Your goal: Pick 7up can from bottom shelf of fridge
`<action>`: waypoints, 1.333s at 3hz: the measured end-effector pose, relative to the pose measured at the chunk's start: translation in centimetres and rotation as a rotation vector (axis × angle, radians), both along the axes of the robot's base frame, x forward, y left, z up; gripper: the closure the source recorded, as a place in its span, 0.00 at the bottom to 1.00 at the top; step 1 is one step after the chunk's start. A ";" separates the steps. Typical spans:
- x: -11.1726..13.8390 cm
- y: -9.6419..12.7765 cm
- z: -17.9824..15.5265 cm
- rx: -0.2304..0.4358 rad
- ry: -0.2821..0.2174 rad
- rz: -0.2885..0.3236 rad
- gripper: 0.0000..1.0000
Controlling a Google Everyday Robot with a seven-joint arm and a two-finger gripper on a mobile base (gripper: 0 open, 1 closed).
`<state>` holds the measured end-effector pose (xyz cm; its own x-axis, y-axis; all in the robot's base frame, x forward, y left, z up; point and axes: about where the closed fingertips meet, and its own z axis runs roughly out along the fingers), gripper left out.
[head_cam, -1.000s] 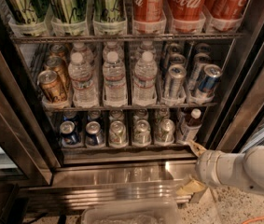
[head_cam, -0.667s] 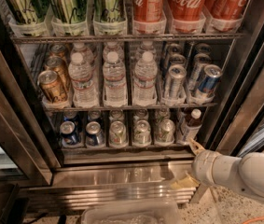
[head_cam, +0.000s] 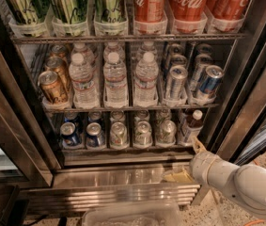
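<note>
The fridge (head_cam: 243,74) stands open in front of me. Its bottom shelf (head_cam: 123,155) holds three 7up cans, short with silver tops and green-and-pale bodies, in clear lanes: left (head_cam: 119,133), middle (head_cam: 143,133) and right (head_cam: 167,131). More of them stand behind these. My gripper (head_cam: 185,167) is at the end of the white arm (head_cam: 236,180) at the lower right. It is low, just in front of the steel ledge, below and right of the right 7up can, touching no can.
Two dark-blue cans (head_cam: 70,134) stand left of the 7up cans, and a small bottle (head_cam: 191,124) stands to their right. Water bottles (head_cam: 115,81) and slim cans (head_cam: 209,81) fill the rack above. A clear plastic bin (head_cam: 132,214) lies on the floor below.
The arm and gripper have shifted a little to the left, closer to the fridge's bottom ledge. The cans have not moved.
</note>
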<state>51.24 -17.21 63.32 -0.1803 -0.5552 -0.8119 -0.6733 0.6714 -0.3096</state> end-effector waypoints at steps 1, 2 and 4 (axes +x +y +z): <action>0.0 0.0 0.0 0.000 0.000 0.000 0.00; 1.0 0.4 -0.4 -0.003 -0.048 -0.038 0.00; 4.1 1.1 -1.1 0.012 -0.192 -0.162 0.07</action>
<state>55.30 -16.12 62.20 -0.1081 -0.5216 -0.8463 -0.4861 0.7703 -0.4127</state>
